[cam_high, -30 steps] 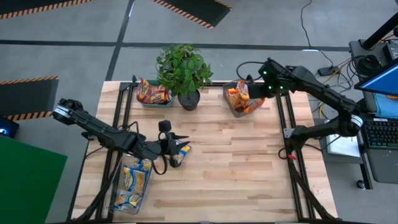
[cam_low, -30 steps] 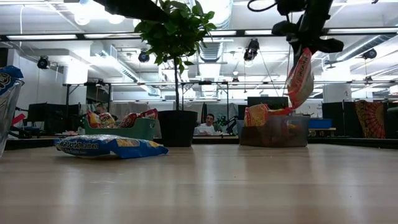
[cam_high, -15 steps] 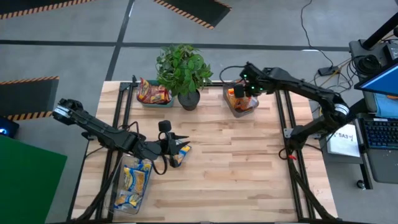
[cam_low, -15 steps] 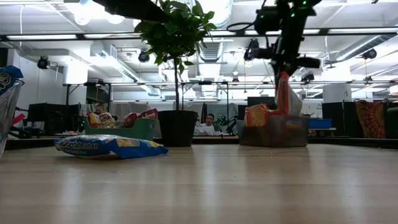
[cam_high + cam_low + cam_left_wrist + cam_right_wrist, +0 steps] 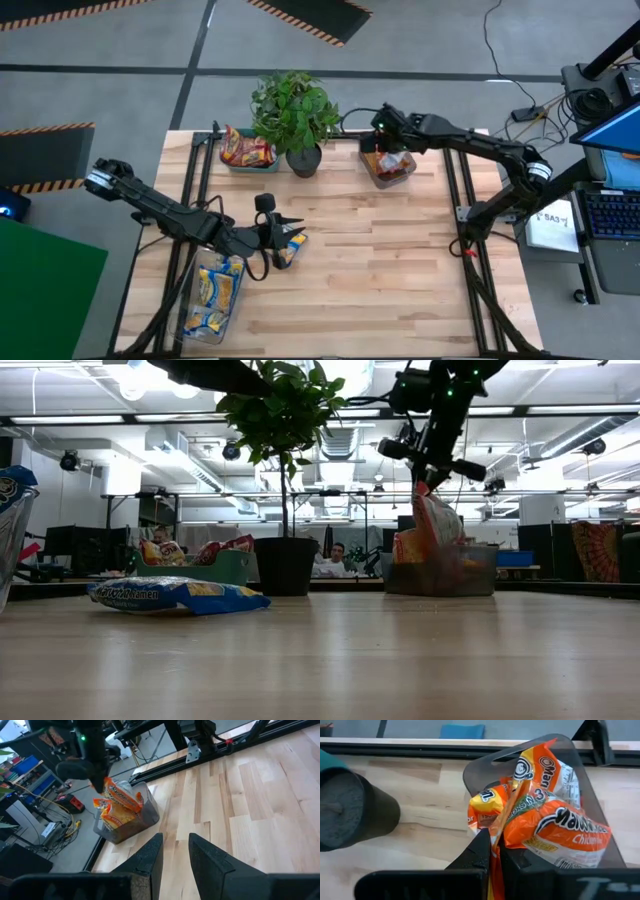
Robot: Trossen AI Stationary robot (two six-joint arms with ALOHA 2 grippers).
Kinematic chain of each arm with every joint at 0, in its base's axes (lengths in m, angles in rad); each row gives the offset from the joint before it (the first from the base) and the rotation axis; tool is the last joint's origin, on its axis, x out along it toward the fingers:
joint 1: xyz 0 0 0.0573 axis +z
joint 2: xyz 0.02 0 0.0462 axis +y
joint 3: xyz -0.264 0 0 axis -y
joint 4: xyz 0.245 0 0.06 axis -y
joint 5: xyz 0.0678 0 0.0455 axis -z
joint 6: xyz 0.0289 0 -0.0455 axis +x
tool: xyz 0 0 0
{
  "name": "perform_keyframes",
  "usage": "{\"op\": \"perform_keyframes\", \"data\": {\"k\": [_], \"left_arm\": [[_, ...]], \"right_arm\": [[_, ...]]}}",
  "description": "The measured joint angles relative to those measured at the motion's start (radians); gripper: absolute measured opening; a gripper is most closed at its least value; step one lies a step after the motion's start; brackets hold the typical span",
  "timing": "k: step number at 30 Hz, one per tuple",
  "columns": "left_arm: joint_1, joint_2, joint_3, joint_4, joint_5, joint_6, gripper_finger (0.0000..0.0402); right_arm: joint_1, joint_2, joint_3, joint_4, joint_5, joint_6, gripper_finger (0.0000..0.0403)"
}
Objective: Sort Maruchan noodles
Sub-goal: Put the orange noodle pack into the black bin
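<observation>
The wooden desk fills most of the top-down shot, with a potted plant at the back edge between two bins. The green bin next to the plant has red packets in it, but the leaves cover part of it so I can't count them. The clear bin on the other side holds orange packets, and the right arm blocks most of it from above. A third clear bin hangs at the front left corner with blue-and-yellow packets inside; in the level shot only its edge peeks in, cut off by the frame.

The right pincer is down at the orange bin, clamped tight on an orange packet whose pinched edge runs down between the fingers, so you only see a sliver of it there. The left pincer sits well above the desk near the left middle of the desk, over a blue-and-yellow packet lying flat. Its fingers stand a narrow gap apart in its own camera, with nothing visible between them, and it isn't touching that packet.
</observation>
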Motion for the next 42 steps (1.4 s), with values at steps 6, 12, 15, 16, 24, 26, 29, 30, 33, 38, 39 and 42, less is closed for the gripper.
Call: {"op": "perform_keyframes", "data": {"k": [6,12,15,16,24,26,29,30,33,38,39,42], "left_arm": [[0.0,0.0,0.0,0.0,0.0,0.0,0.0076],[0.0,0.0,0.0,0.0,0.0,0.0,0.0076],[0.0,0.0,0.0,0.0,0.0,0.0,0.0076],[0.0,0.0,0.0,0.0,0.0,0.0,0.0076],[0.0,0.0,0.0,0.001,0.0,-0.004,0.0076],[0.0,0.0,0.0,0.001,0.0,-0.004,0.0076],[0.0,0.0,0.0,0.001,0.0,-0.004,0.0076],[0.0,0.0,0.0,0.001,0.0,-0.004,0.0076],[0.0,0.0,0.0,0.001,0.0,-0.004,0.0076],[0.0,0.0,0.0,0.001,0.0,-0.004,0.0076],[0.0,0.0,0.0,0.001,0.0,-0.004,0.0076],[0.0,0.0,0.0,0.001,0.0,-0.004,0.0076]], "right_arm": [[0.024,0.006,-0.011,-0.031,0.07,0.001,0.0009],[0.057,0.006,-0.022,-0.035,0.079,0.024,0.0009],[0.072,0.006,-0.022,-0.052,0.073,0.008,0.0009],[0.073,0.006,-0.022,-0.057,0.071,0.0,0.0009],[0.066,0.006,-0.017,-0.052,0.074,0.063,0.0009],[0.062,0.005,-0.015,-0.051,0.074,0.069,0.0009],[0.056,0.005,-0.015,-0.051,0.056,0.016,0.0011],[0.053,0.005,-0.015,-0.05,0.035,-0.006,0.0013],[0.042,0.005,-0.015,-0.051,-0.008,-0.071,0.0019],[0.027,0.005,-0.015,-0.055,0.0,-0.036,0.0011],[0.023,0.005,-0.015,-0.055,0.011,-0.018,0.0011],[0.011,0.005,-0.015,-0.055,0.039,0.005,0.0013]]}}
